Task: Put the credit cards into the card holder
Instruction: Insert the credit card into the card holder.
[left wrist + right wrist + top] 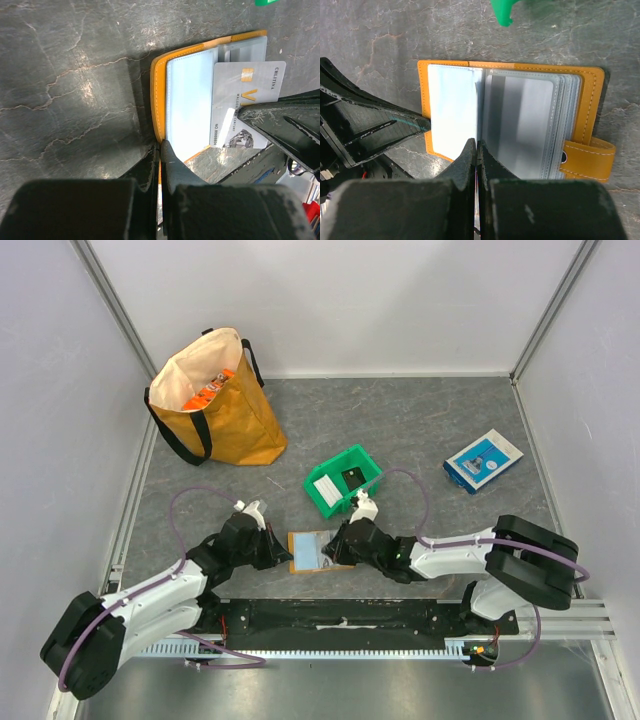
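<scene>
The card holder [308, 552] lies open on the worktop [420, 430] between the two arms, with the left gripper [160, 157] closed on its orange cover edge. The right gripper [476, 152], clamped on a grey credit card [245, 100], holds it just above the clear sleeves [530, 125], at the fold.

Card holder [592, 100] looks leathery — matt, stitched (glossy plastic inside).

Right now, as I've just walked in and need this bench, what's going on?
Both arms work at the open orange card holder. The left gripper pinches its cover edge; the right gripper holds a white credit card over the clear sleeves, apparently not yet slid in. More cards lie in the green bin.
</scene>
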You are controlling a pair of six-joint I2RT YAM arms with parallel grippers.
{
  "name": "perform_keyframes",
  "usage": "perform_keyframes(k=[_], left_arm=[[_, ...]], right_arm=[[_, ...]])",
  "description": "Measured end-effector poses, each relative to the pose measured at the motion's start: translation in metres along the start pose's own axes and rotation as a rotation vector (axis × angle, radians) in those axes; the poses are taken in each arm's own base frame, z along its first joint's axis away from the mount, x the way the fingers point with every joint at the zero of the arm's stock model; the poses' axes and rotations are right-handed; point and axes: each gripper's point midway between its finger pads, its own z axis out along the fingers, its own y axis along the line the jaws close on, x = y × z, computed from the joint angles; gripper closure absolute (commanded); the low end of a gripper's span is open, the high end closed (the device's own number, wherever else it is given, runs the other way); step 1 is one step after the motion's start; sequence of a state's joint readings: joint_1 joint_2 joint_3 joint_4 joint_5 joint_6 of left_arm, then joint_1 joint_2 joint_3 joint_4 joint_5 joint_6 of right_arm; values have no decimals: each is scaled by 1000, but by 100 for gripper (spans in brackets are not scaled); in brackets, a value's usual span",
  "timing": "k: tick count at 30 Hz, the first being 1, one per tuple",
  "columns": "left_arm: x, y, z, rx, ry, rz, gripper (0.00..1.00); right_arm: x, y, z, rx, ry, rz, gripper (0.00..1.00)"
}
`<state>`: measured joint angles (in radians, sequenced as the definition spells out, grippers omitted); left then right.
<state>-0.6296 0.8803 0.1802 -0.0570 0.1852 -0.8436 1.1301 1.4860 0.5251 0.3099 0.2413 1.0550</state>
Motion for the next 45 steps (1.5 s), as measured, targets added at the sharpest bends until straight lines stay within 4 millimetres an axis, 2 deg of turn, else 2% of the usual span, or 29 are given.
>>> perform_keyframes(k=[12,37,45], left_arm=[[1,1,0,3,-2,0,98],[1,1,1,10,-9,2,98],[1,1,1,9,-9,2,98]], right_arm=[[5,2,9,-43,-7,62,100],[-4,-4,18,-54,-49,87,100],[0,2,21,-78,-31,113,100]])
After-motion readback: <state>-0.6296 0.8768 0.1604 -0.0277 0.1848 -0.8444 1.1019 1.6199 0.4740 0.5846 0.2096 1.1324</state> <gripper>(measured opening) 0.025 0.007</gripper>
